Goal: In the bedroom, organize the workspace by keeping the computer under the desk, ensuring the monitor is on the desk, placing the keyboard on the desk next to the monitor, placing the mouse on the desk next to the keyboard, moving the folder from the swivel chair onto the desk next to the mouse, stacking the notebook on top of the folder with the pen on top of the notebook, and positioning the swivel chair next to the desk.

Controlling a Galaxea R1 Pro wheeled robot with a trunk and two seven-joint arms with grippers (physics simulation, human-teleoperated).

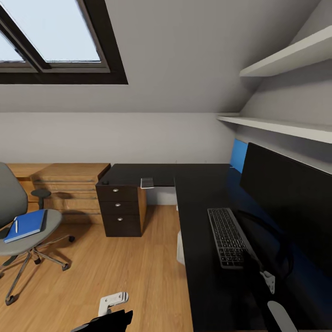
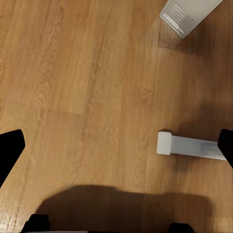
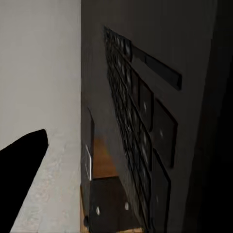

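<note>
The black monitor (image 1: 288,203) stands on the glossy black desk (image 1: 198,276), with the slim grey keyboard (image 1: 228,237) lying just in front of it. My right gripper (image 1: 269,279) is at the keyboard's near end. Its wrist view looks closely along the keys (image 3: 141,126), with one black finger (image 3: 22,179) showing. At the left, the swivel chair (image 1: 11,198) carries the blue folder (image 1: 25,225) with the white pen (image 1: 16,226) on it. A small thin grey book (image 1: 147,183) lies on the desk's far part. My left gripper (image 2: 116,150) hangs open over the floor.
The light grey computer (image 2: 187,14) stands on the wood floor by a white desk leg (image 2: 191,145). The black drawer unit (image 1: 121,210) stands under the desk's far end, with a light wooden dresser (image 1: 69,184) beside it. White shelves (image 1: 286,127) run above the monitor.
</note>
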